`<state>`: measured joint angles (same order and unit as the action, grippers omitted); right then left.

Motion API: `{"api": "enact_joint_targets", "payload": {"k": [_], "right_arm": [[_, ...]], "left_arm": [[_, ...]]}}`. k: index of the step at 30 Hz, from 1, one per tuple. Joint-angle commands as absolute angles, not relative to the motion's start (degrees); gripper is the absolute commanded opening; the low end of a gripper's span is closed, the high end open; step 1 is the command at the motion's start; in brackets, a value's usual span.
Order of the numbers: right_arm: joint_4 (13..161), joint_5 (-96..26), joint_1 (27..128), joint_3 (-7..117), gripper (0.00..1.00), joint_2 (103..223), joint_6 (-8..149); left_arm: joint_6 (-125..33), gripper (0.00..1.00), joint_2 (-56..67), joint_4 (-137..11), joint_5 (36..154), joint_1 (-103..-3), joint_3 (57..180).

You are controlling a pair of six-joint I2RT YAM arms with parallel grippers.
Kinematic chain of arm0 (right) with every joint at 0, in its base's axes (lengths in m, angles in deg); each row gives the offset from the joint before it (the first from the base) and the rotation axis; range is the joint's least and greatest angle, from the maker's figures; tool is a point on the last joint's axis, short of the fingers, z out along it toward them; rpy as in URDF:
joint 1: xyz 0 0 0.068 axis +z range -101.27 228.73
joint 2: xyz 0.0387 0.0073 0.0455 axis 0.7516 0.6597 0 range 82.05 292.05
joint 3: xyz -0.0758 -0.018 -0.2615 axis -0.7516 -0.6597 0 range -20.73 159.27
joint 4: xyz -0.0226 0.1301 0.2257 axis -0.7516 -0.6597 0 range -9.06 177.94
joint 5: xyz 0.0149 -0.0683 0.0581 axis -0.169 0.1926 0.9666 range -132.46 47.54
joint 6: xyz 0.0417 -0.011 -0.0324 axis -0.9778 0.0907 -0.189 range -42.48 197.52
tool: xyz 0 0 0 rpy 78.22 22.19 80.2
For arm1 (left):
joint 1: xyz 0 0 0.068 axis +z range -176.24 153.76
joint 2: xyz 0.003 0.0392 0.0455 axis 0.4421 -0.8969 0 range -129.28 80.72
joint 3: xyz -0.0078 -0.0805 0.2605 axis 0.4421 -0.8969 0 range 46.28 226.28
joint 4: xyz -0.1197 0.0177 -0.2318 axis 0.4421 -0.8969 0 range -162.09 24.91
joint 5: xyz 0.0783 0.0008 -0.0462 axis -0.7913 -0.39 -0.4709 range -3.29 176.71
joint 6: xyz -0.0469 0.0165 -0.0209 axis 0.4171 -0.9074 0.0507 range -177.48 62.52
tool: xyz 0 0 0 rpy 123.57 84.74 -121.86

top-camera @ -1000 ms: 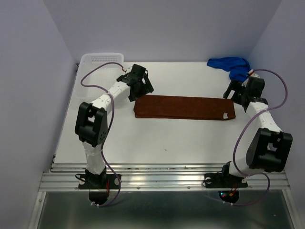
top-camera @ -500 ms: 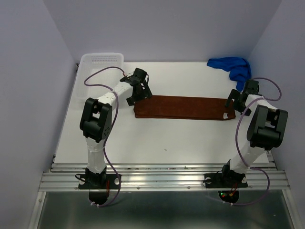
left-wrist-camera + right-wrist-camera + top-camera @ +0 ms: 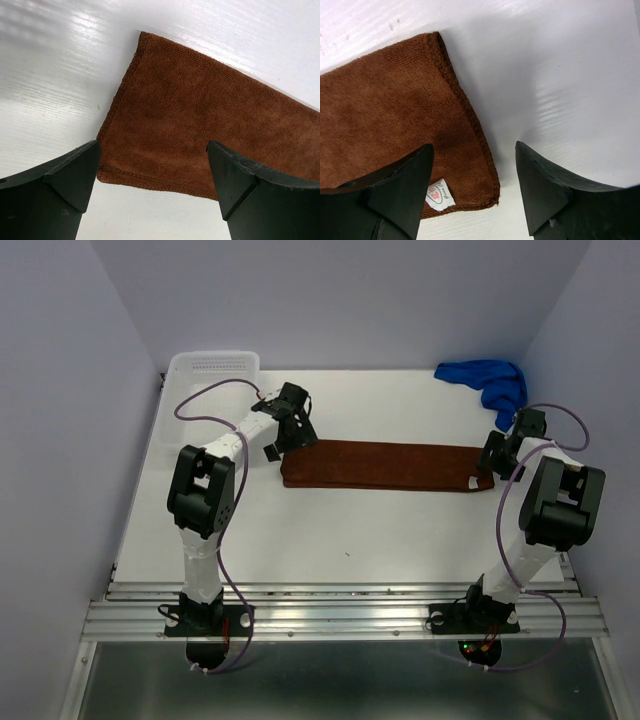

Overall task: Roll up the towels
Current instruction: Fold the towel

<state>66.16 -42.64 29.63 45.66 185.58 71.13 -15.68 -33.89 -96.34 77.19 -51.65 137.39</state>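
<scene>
The rust-brown towel (image 3: 385, 466) lies flat as a long folded strip across the middle of the table. My left gripper (image 3: 287, 440) hangs open over its left end; the left wrist view shows the towel (image 3: 200, 130) and its corner between my spread fingers (image 3: 60, 182). My right gripper (image 3: 493, 462) hangs open over the right end; the right wrist view shows the towel's edge (image 3: 395, 125) and a white label (image 3: 440, 195) between my fingers (image 3: 545, 190). The royal blue towel (image 3: 490, 380) lies crumpled at the back right.
A white perforated basket (image 3: 212, 368) stands at the back left corner. The purple walls close in the table at the back and both sides. A metal rail (image 3: 340, 615) runs along the near edge.
Both arms have swung in and lowered over the ends of the brown towel; in the last half second they hardly moved. The towels have not moved.
</scene>
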Motion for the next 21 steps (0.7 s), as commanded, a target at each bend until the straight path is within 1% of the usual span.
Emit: {"api": "enact_joint_targets", "payload": {"k": [1,3,4,6,7,8,9,10,12,13,18,19,21], "right_arm": [[66.5,-40.3,28.7,47.8,0.68,187.2,72.3],[66.5,-39.6,28.7,47.7,0.67,188.0,72.4],[66.8,-38.9,28.7,47.5,0.61,188.1,72.6],[66.7,-38.3,28.7,47.3,0.57,189.2,72.8],[66.8,-37.9,28.7,47.3,0.52,189.5,72.8],[66.7,-37.5,28.7,47.1,0.41,189.8,72.8],[66.8,-36.8,28.7,47.0,0.39,190.1,73.0],[66.8,-36.2,28.7,47.0,0.33,190.4,73.1],[66.8,-36.2,28.7,46.8,0.30,190.7,73.2],[66.8,-36.2,28.7,46.9,0.25,190.7,73.2],[66.8,-37.4,28.7,47.9,0.20,190.2,75.3],[66.7,-39.0,28.7,48.1,0.16,189.9,75.7],[66.8,-40.5,28.7,48.5,0.14,189.4,76.8]], "left_arm": [[-16.4,0.99,-29.5,-97.9,75.4,-51.0,138.7],[-16.3,0.99,-29.1,-97.9,75.5,-50.8,138.3],[-16.3,0.99,-29.1,-97.8,75.7,-50.7,138.2],[-16.5,0.99,-28.8,-97.8,76.2,-50.6,138.2],[-16.4,0.99,-28.6,-97.8,75.8,-50.6,138.1],[-16.4,0.99,-28.4,-97.9,75.5,-50.6,137.9],[-16.3,0.99,-28.4,-98.1,75.3,-50.5,137.9],[-16.2,0.99,-28.3,-98.1,74.8,-50.5,137.9],[-15.9,0.99,-28.3,-98.8,74.3,-50.3,137.9],[-16.0,0.99,-28.2,-98.7,74.2,-50.3,137.8],[-16.1,0.99,-28.7,-98.7,74.8,-50.2,136.6],[-16.1,0.99,-28.8,-98.8,75.0,-50.3,136.5],[-16.4,0.97,-28.9,-98.3,75.3,-50.3,135.5]]}}
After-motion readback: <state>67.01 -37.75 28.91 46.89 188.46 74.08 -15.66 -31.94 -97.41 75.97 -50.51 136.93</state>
